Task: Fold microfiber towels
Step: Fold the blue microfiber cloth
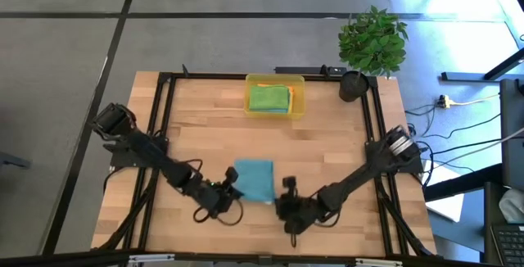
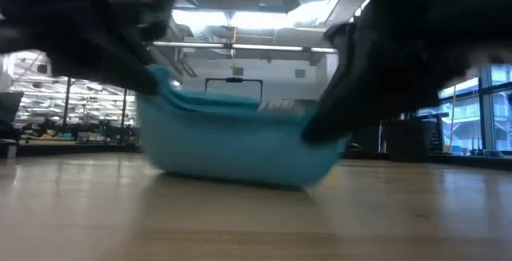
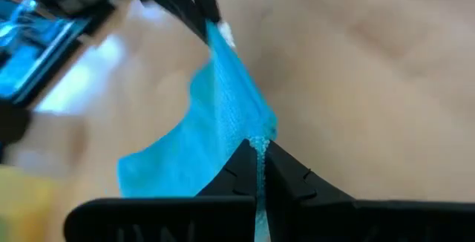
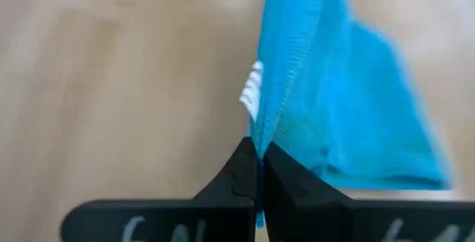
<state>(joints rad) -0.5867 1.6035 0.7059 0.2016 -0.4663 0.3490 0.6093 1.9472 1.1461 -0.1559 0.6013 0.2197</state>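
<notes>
A teal-blue microfiber towel (image 1: 254,177) lies near the table's front edge, between my two grippers. My left gripper (image 1: 231,191) is shut on its near left corner and my right gripper (image 1: 283,195) on its near right corner. In the low view the towel (image 2: 232,145) hangs from both holds like a trough, its lower part on the table. A green towel (image 1: 268,97), with an orange edge (image 1: 264,84) showing behind it, lies in the yellow tray (image 1: 298,103) at the far middle. My left gripper pinches the towel's edge at one near corner (image 3: 257,145) between its two shut fingers, slanting down from the table's left. The edge runs taut from there to the other gripper's hold (image 3: 220,33). The cloth below hangs slack toward the table. My right gripper pinches the towel's edge at the other near corner (image 4: 261,144) between its two shut fingers, slanting down from the table's right. A white label (image 4: 254,93) sits just beyond the fingers. The cloth rises taut from the hold and its far part (image 4: 371,145) lies on the table.
A potted plant (image 1: 372,42) stands at the far right corner. A black frame (image 1: 164,103) runs along the table's left, right and far sides. Bare wood (image 1: 205,136) lies between the tray and the held towel.
</notes>
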